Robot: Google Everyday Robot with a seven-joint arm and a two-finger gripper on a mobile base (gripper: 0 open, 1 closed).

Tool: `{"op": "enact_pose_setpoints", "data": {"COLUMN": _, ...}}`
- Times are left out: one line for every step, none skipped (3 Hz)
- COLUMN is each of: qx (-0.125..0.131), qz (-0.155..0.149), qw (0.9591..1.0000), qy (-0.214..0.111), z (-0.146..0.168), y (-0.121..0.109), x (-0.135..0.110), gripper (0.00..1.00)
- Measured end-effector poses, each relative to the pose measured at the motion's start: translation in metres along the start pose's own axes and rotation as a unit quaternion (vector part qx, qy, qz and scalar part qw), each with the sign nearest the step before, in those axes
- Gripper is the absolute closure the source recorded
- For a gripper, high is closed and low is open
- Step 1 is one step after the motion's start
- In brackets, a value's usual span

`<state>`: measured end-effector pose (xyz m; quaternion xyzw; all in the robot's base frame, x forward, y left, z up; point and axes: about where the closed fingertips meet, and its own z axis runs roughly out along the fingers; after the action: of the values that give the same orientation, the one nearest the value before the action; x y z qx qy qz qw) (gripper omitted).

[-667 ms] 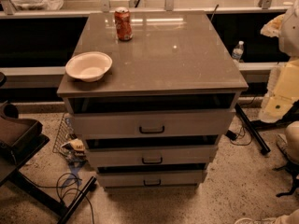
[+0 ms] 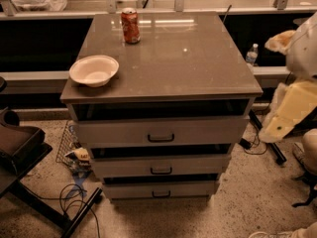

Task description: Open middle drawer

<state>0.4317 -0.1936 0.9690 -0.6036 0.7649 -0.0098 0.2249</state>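
The middle drawer (image 2: pixel 198 165), between the cabinet's (image 2: pixel 198 58) top and bottom fronts, is judged shut, handle (image 2: pixel 161 170) untouched. The gripper is seen at the right; it is open and empty. The whole pull is left.

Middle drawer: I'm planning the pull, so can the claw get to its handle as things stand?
Probably yes. The middle drawer shows its handle uncovered, with nothing standing before it. The claw hangs off the right side of the cabinet, apart from it and higher up.
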Motion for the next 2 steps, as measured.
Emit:
{"op": "enact_pose_setpoints", "data": {"qx": -0.014, "qz": 0.023, "qw": 0.9973, "qy": -0.069, "z": 0.046, "y": 0.027, "x": -0.005, "gripper": 0.00}}
{"op": "enact_pose_setpoints", "data": {"qx": -0.034, "qz": 0.042, "qw": 0.9877, "qy": -0.147, "z": 0.105, "y": 0.061, "x": -0.015, "gripper": 0.00}}
